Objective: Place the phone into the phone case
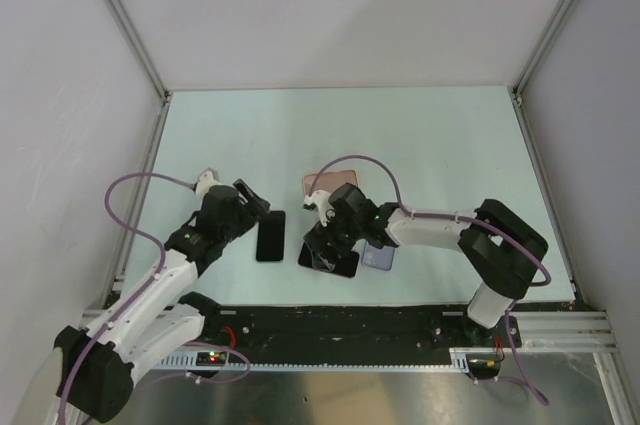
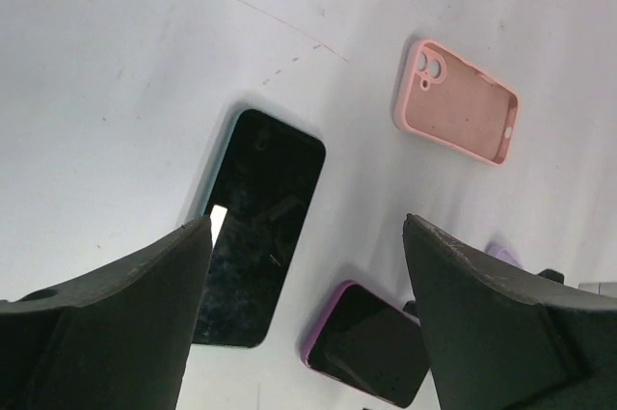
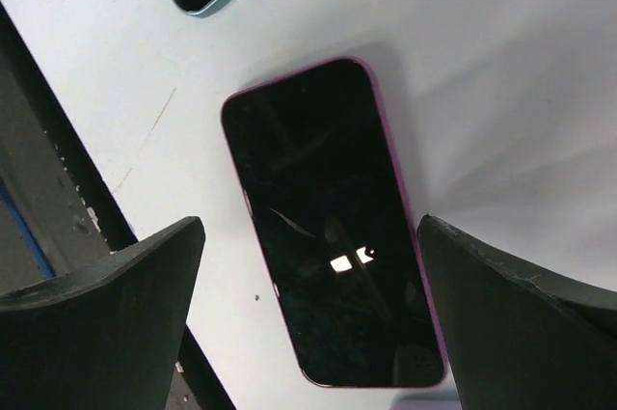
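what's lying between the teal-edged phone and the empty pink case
Nothing, just bare table between the teal-edged phone and the pink case; the left wrist view shows it.

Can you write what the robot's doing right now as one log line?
left gripper: open over teal-edged phone | right gripper: open over purple-rimmed phone | pink case: empty, apart | held: nothing

Two phones [image 1: 270, 235] [image 1: 340, 265], two cases [image 1: 330, 181] [image 1: 382, 258]

Bare phone [image 1: 270, 235] is lying close to the table's [image 1: 450, 145] near edge, cased phone [image 1: 335, 263] is lying just right of it, and empty case [image 1: 330, 182] is lying behind both, toward the middle.
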Available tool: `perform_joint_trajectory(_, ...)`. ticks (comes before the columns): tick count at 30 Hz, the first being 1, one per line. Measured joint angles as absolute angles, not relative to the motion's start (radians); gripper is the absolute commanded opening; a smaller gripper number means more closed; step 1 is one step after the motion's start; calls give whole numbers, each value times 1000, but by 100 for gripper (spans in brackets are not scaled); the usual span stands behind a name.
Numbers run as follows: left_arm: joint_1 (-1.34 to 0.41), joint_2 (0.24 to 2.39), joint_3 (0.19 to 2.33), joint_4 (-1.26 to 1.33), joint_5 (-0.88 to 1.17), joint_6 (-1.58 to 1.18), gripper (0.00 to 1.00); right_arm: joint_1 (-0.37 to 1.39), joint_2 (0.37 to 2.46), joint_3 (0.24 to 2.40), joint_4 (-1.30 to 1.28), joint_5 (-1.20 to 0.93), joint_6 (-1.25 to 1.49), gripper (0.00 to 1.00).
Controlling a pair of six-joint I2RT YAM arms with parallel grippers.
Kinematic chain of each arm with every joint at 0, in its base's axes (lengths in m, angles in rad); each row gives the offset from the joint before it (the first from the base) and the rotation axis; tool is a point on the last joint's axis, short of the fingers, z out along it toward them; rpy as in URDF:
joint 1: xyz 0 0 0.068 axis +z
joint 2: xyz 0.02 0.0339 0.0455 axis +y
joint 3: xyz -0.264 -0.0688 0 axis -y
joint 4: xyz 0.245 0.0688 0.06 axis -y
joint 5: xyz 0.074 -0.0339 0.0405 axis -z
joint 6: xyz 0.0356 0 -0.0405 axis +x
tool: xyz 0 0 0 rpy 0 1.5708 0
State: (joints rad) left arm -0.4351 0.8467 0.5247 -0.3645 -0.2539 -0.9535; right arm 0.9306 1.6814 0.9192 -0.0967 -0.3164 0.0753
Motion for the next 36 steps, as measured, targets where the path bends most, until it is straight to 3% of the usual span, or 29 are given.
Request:
perform_joint_trajectory(8, -350, 867, 525, -339, -175, -910, 84, 975, 1704, 932, -131, -311, 45, 100)
perform_joint_trajectory(24, -310, 924, 558, -310, -117, -889, 85, 1124, 1735, 962, -178, 17, -22, 98)
perform_joint_trajectory(28, -302, 979, 604, -305, -129, -884, 82, 1133, 1743, 974, -178, 42, -20, 86)
perform_joint_trajectory(33, -299, 1122, 727, -294, -169, -855, 77, 1135, 1747, 978, -173, 55, -21, 63)
perform_joint_trajectory(36, -297, 1235, 805, -275, -189, -843, 71, 1135, 1747, 979, -173, 68, -19, 57)
